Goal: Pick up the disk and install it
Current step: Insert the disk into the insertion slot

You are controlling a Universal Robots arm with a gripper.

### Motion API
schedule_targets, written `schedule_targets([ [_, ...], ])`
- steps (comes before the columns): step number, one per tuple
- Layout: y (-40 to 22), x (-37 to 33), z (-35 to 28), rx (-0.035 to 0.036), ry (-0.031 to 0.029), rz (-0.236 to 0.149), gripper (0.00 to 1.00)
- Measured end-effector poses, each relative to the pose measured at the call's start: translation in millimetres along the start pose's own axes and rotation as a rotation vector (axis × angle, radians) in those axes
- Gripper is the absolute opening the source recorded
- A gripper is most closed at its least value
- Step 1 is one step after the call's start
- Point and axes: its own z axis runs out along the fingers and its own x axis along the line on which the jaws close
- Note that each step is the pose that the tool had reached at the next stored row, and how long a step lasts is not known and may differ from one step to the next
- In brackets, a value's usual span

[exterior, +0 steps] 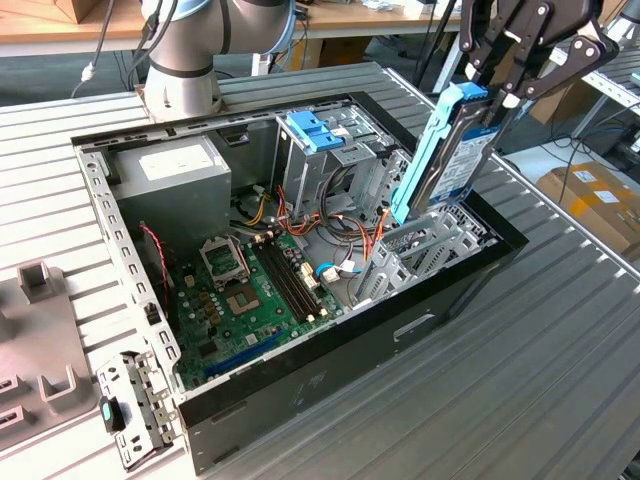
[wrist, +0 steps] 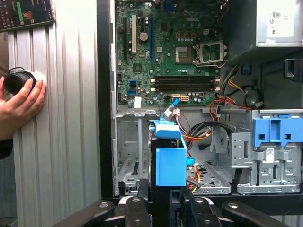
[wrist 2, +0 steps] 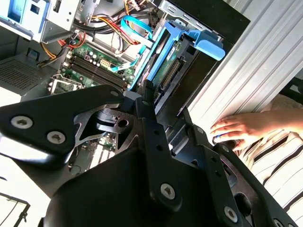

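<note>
We see an arm (exterior: 180, 55) built of stout, rounded joints in pale silver-grey metal, with a blue ring (exterior: 268, 18) capping one joint. The gripper (exterior: 497, 90) is matte black throughout, and flat plate links pinned together form its fingers (exterior: 560, 68). In the second wrist view those black plates carry round silver screws (wrist 2: 22, 122), and the housing behind them is smooth and rounded.

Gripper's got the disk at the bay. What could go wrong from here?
1. The disk hangs tilted from the gripper at the bay; it might catch the bay's edge.
2. Orange cables lie beside the bay and could get pinched.
3. A hand is on the table beside the case, close to the arm's work.
</note>
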Motion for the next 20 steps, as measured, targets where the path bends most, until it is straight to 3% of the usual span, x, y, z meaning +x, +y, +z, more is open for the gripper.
schedule_targets([
  [5,0.0,2.6,0.4,0.0,-0.0002,0.0,0.35],
  [12,0.3,6.3,10.0,0.0,0.0,0.0,0.35],
  [18,0.3,6.4,11.3,0.0,-0.0003,0.0,0.35],
  [20,0.5,6.5,14.5,0.0,-0.0002,0.0,0.35],
])
